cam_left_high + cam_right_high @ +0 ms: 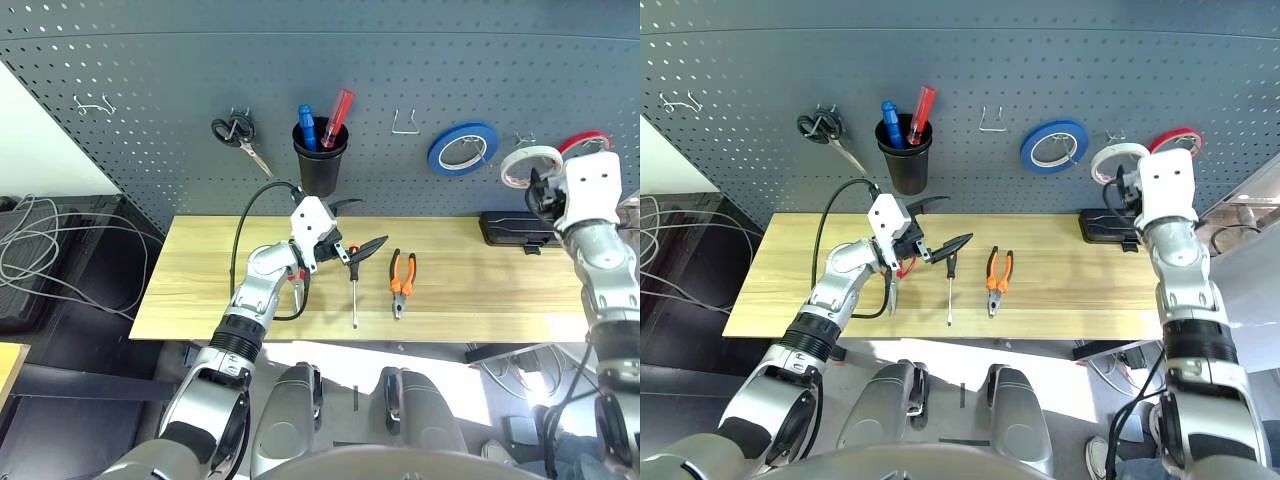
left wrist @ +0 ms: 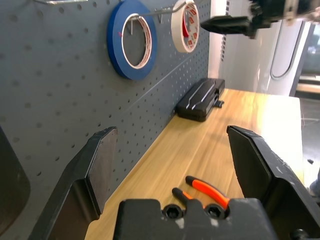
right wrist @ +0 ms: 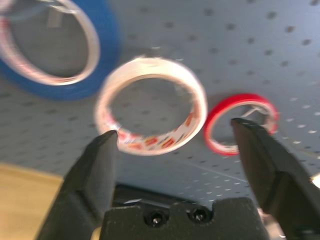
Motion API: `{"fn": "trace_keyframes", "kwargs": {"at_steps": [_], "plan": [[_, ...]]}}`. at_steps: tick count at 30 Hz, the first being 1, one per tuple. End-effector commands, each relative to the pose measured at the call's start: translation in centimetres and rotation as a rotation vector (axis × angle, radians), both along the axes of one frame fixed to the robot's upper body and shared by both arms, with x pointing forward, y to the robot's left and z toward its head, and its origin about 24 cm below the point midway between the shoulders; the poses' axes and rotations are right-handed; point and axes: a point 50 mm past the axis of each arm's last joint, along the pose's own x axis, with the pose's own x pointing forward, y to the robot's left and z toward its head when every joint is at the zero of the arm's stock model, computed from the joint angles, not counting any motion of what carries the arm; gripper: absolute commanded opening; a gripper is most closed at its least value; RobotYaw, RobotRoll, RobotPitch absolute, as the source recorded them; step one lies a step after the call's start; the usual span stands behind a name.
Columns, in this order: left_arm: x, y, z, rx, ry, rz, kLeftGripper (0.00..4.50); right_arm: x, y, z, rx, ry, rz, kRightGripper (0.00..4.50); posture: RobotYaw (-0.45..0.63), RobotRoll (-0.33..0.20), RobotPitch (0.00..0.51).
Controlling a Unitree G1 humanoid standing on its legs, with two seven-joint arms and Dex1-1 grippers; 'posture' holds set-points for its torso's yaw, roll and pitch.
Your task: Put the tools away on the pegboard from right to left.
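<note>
Hanging on the pegboard [image 1: 400, 70] at far right, white tape roll [image 3: 151, 111] just beyond the spread right fingers [image 3: 90, 170], left fingers [image 2: 97, 165] spread over the surface [image 1: 470, 280] near screwdriver [image 1: 354, 290] and pliers [image 1: 401, 280]

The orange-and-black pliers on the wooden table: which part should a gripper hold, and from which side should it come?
Probably the middle of the orange-and-black pliers, where the two handles meet near the pivot, coming from above. They lie flat on the wooden table, jaws pointing toward the robot, with bare wood on both sides for the fingers.
</note>
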Motion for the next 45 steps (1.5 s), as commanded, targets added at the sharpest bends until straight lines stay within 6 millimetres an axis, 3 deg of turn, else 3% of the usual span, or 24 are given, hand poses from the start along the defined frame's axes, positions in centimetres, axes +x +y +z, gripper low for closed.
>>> {"fn": "trace_keyframes", "kwargs": {"at_steps": [1,6,10,17,24,29,38,45], "plan": [[-0.3,0.1,-0.1,0.076,0.01,-0.065,4.5,-1.3,2.4,-2.2,0.105,0.207,0.116,4.46,0.05,0.0,0.143],[-0.3,1.1,-0.4,0.196,-0.003,-0.115,4.5,-2.1,6.1,-5.2,0.471,0.588,0.115,4.46,0.06,0.0,0.151],[-0.4,1.8,-0.6,0.271,-0.004,-0.164,4.5,-1.3,9.3,-6.4,0.785,0.82,0.044,4.46,0.07,0.0,0.159],[-0.8,2.6,-0.7,0.347,0.008,-0.253,4.5,0.5,12.7,-7.7,0.951,1.019,-0.122,4.46,0.12,0.0,0.189],[-1.4,3.3,-0.8,0.372,0.044,-0.336,4.5,-0.6,15.5,-7.9,0.968,1.089,-0.184,4.46,0.15,0.0,0.217],[-1.8,3.1,-0.9,0.364,0.052,-0.378,4.5,-1.9,15.3,-7.7,0.927,1.07,-0.216,4.46,0.15,0.0,0.228],[-1.8,2.1,-1.2,0.375,0.009,-0.375,4.5,-1.1,14.2,-7.7,0.884,0.975,-0.263,4.46,0.14,0.0,0.23],[-2.0,1.9,-2.0,0.401,0.033,-0.381,4.5,1.2,13.0,-10.8,0.922,0.947,-0.285,4.46,0.14,0.0,0.228]]}}
